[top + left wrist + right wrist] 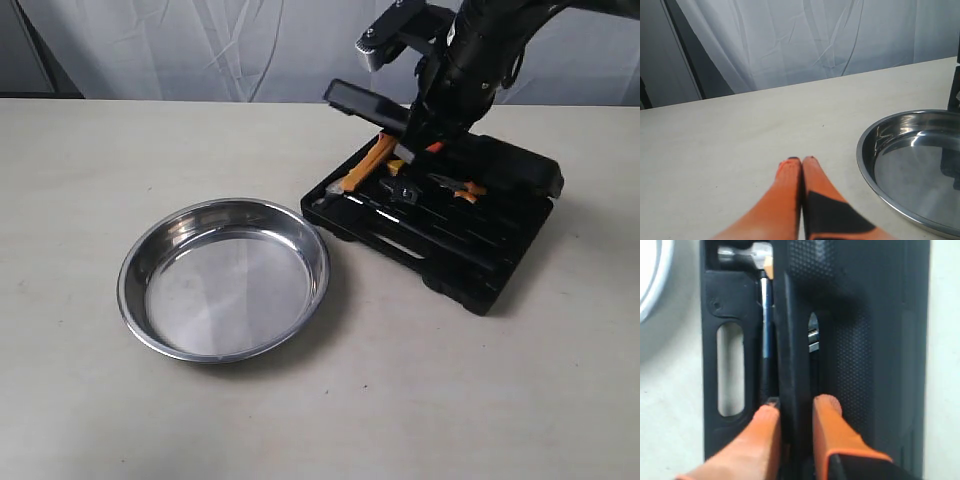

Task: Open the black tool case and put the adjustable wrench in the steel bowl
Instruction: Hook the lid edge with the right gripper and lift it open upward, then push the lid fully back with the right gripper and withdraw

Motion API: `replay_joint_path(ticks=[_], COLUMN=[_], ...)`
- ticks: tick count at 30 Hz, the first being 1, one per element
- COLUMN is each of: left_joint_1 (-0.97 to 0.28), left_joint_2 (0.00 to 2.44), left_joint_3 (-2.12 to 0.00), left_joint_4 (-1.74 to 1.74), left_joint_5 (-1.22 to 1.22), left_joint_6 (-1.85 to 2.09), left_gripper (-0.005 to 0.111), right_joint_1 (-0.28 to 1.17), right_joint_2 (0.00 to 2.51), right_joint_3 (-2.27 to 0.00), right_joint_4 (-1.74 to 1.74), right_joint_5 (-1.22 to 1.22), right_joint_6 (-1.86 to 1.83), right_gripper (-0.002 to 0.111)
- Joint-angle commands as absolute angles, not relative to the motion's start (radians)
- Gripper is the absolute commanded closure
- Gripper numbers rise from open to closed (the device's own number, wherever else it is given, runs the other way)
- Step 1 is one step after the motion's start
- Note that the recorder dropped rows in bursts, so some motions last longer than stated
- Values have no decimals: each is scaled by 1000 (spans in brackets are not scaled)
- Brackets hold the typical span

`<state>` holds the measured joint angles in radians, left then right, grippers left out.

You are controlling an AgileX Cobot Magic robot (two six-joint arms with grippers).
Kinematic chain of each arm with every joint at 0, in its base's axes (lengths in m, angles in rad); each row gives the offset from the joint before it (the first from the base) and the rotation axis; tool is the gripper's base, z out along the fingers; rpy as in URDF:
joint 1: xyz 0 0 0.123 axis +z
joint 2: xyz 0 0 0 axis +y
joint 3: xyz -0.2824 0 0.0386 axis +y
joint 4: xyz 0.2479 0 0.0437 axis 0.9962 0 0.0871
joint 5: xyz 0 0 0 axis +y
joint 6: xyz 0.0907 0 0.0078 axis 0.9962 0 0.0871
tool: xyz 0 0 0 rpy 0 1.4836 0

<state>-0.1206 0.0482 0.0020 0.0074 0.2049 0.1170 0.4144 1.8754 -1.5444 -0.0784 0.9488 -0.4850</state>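
The black tool case [470, 250] lies right of the steel bowl [222, 278], its lid [362, 102] tilted up off the base. My right gripper [418, 138] is shut on the lid's edge; in the right wrist view its orange fingers [767, 425] pinch the black lid rim [795, 390] from both sides. A small dark tool with a silver head [400, 190], likely the adjustable wrench, lies in the case, partly hidden under the lid. My left gripper [801, 161] is shut on nothing, well above the table beside the bowl [910, 165]. It is out of the exterior view.
Inside the case lie a long orange-yellow tool [366, 165] and orange-handled pliers [462, 188]. A silver hammer-like head [745, 252] and steel shaft [765, 315] show beside the case's handle slot [730, 370]. A white curtain [805, 35] hangs behind the beige table [80, 200].
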Motion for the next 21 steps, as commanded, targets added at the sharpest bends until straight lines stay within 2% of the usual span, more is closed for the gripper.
replay_joint_path(ticks=[1,14,21], left_joint_1=[-120,-120,-120], left_joint_2=[41,41,41], left_joint_3=[0,0,0], left_joint_4=[5,5,5], left_joint_5=[195,195,195], left_joint_6=[113,113,113], left_gripper=[106,106,106], right_joint_1=[408,408,405], right_joint_2=[1853,1853,1859], right_joint_3=[-1542,-1542,-1542], right_joint_4=[-292,-588,-900], right_joint_5=[930,853,819], right_joint_6=[-386,-227,-11], right_gripper=[109,109,109])
